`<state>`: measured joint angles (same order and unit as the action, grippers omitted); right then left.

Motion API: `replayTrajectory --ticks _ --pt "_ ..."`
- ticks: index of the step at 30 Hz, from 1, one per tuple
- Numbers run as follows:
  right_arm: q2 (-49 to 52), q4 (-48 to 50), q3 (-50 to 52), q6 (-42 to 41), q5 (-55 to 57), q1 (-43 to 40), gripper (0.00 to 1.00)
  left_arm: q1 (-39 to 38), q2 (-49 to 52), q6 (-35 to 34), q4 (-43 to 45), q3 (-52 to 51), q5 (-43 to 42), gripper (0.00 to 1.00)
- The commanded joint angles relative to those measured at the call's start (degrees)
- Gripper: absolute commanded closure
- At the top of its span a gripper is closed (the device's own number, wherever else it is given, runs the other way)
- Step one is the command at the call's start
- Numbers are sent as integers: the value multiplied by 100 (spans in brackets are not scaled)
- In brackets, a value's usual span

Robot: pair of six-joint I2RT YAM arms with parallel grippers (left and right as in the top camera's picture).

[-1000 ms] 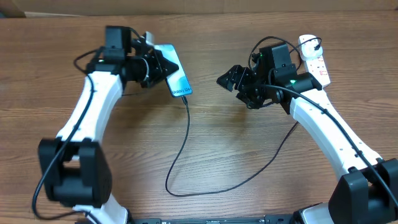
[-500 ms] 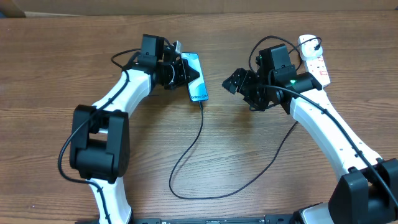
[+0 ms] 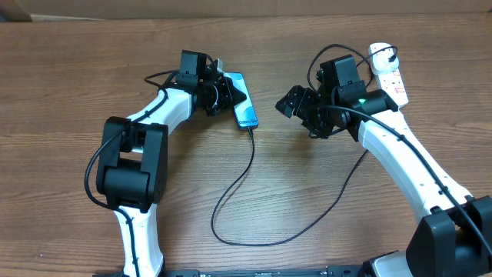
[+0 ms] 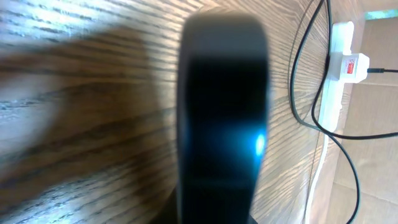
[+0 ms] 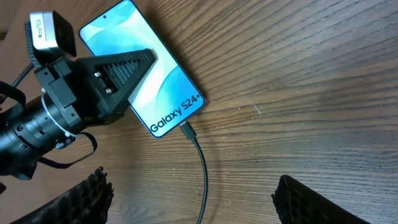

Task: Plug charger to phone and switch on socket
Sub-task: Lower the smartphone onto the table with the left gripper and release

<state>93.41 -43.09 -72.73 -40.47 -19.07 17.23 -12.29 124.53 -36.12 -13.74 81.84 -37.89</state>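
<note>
On the wood-grain counter (image 3: 61, 92), the phone (image 5: 155, 87) lies well apart from the socket (image 3: 388, 77), pinched by the left fingers (image 5: 118, 71), charger (image 5: 200, 168) plugged in. The right fingers (image 5: 311, 199) hang spread. Dragging the phone away from the socket could yank the connector out.

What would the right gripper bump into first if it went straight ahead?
Probably the charger cable right beside the phone, since the open right gripper points there. Depth is unclear, so it may touch the wooden table first.
</note>
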Motion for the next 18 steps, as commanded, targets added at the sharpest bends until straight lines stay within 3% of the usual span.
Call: replayTrajectory --ticks 1,10,15,18 --pt "11 11 -35 50 63 -26 17 -11 72 -76 13 81 -267 93" --pt "11 9 -35 50 63 -26 17 -13 72 144 -459 81 -219 92" --pt "11 7 -35 50 63 -26 17 -13 72 144 -511 81 -216 84" --pt "11 2 -35 50 63 -26 17 -13 72 144 -509 81 -212 73"
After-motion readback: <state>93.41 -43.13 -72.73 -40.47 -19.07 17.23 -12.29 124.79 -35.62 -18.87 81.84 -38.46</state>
